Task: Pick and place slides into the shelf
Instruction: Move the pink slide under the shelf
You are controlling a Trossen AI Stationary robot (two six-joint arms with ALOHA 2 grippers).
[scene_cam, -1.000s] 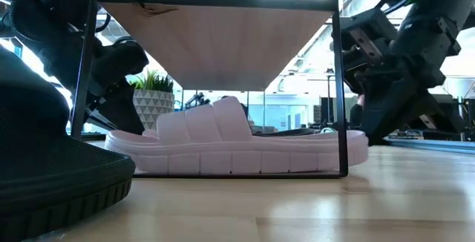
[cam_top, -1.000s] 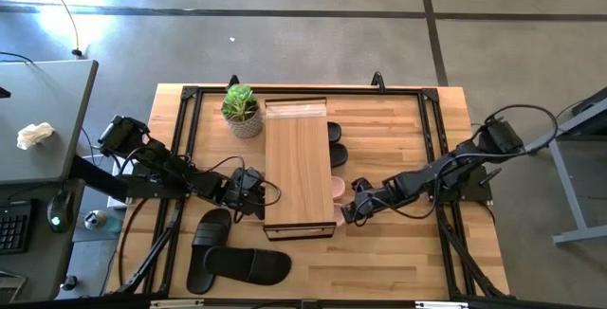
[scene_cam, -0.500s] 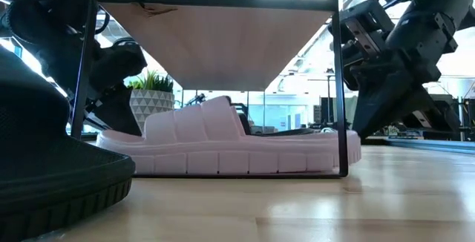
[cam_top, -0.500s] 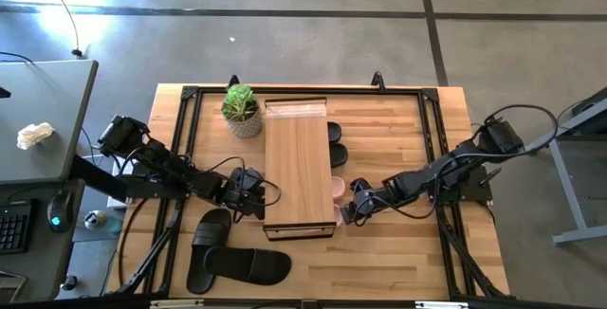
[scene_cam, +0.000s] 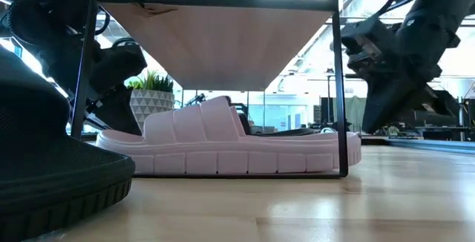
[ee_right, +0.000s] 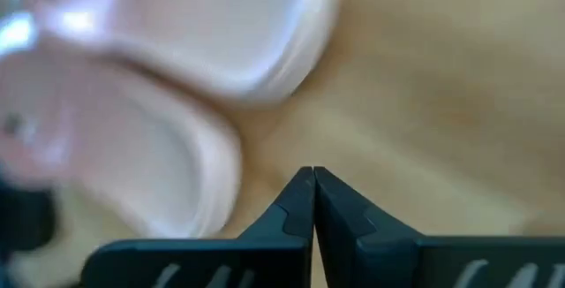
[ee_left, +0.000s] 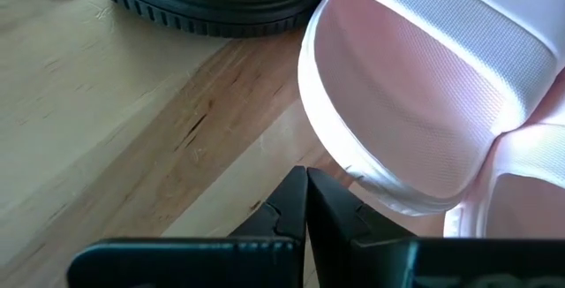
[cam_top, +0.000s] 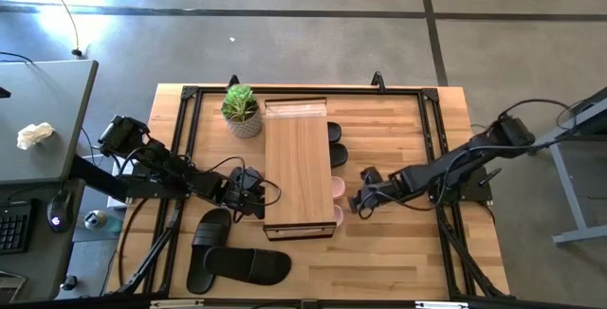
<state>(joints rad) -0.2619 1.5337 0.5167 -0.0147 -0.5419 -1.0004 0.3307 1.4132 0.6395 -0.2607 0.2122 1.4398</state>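
Note:
The light-wood shelf (cam_top: 297, 167) stands mid-table. Two pale pink slides lie on the table under it, their ends (cam_top: 338, 202) showing at its right side; one pink slide (scene_cam: 230, 149) fills the low view. Two black slides (cam_top: 337, 144) lie under the shelf's far part, and two more black slides (cam_top: 232, 257) lie on the table near-left of it. My left gripper (cam_top: 250, 195), shut, is at the shelf's left side, its tips (ee_left: 306, 182) close to a pink slide's rounded end (ee_left: 397, 120). My right gripper (cam_top: 360, 197), shut, hangs right of the shelf, clear of the pink slides (ee_right: 168, 102). My left gripper stands with its shut fingertips right beside the pink slide's rounded end (ee_left: 353, 178), slanting down from the table's left; I cannot tell whether they touch it. My right gripper touches nothing.
A potted plant (cam_top: 241, 110) stands at the shelf's far-left corner. A black frame (cam_top: 185, 138) runs around the tabletop. A black slide's sole (scene_cam: 52, 175) lies close to the low camera. Bare wood (cam_top: 398, 252) lies right of and in front of the shelf.
My right gripper, shut, first moved toward the table's left against the pink slide's end, and the slide slid a little further left under the shelf. The gripper then drew back toward the table's right edge, clear of the slide. My left arm kept still.

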